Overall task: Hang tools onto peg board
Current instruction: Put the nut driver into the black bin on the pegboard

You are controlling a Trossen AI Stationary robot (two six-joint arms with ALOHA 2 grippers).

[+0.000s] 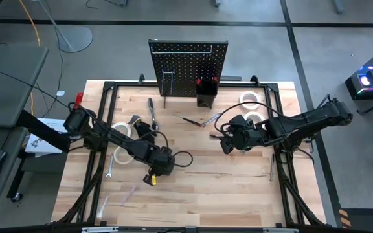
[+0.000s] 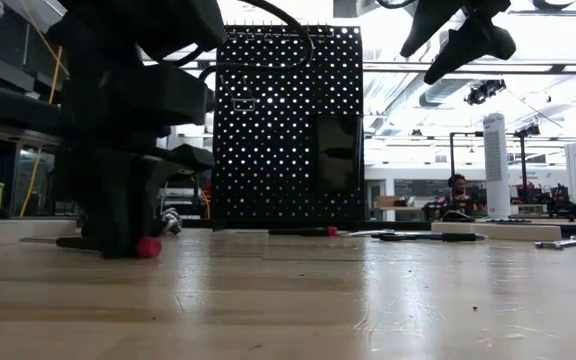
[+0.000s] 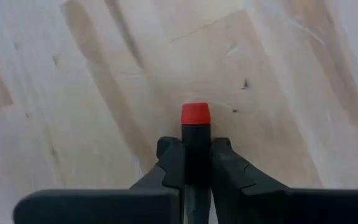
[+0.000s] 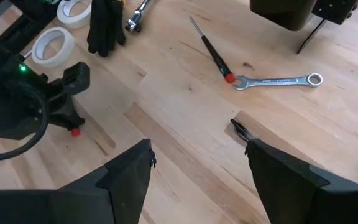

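Left gripper (image 3: 196, 167), lowered to the wooden table (image 1: 238, 188): its two dark fingers (image 3: 169, 165) are closed on the black shaft of a red-capped screwdriver (image 3: 196, 124), whose cap projects just beyond the fingertips and lies close above the boards. In the low view the same cap shows at the foot of the gripper, at table level.

Right gripper (image 4: 194, 165), raised above the table: its fingers (image 4: 126, 171) stand wide apart and hold nothing. Beyond its fingertips lie a second slim screwdriver (image 4: 211, 50) with a red end and a silver wrench (image 4: 278, 79), the wrench's head just beside that red end. Farther off to one side lie two white tape rolls (image 4: 53, 43), a black glove (image 4: 104, 25) and a silver ratchet-like tool (image 4: 138, 14).

Farthest from both grippers, the peg board (image 1: 188, 65) stands upright at the table's far edge, with a small black bin (image 1: 206, 97) mounted on its face; red-tipped tools stand in the bin.
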